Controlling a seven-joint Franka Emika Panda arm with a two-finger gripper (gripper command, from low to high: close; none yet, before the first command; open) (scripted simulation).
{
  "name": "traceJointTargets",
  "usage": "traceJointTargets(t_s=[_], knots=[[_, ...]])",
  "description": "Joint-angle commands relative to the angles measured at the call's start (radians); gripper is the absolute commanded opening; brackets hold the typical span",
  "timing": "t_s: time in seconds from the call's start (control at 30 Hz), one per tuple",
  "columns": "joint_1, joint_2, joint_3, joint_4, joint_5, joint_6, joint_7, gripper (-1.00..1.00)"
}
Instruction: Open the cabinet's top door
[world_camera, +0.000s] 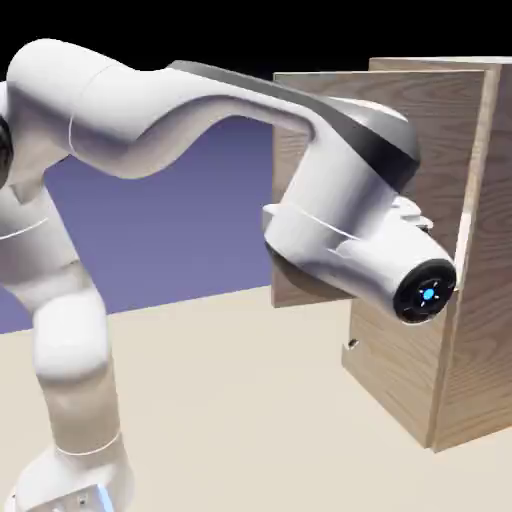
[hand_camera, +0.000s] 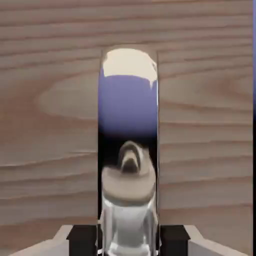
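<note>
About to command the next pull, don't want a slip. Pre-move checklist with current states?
1. Top door swung out from the cabinet: ok, it stands well open.
2. Handle between the fingertips of the hand: ok, a tip on each side.
3. Grip firm enough to pull: cannot tell, force doesn't show.
4. Lower door shut: ok, it sits flush at the front.
5. Arm clear of the top door: cannot tell, it overlaps the panel in the exterior view.
</note>
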Motion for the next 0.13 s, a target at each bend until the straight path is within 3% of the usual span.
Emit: traceJointTargets(t_s=[0.0, 0.1], knots=[[-0.003, 0.036, -0.012, 0.03, 0.002, -0.042, -0.014, -1.0], [-0.015, 0.119, -0.032, 0.098, 0.01, -0.134, -0.046, -1.0]])
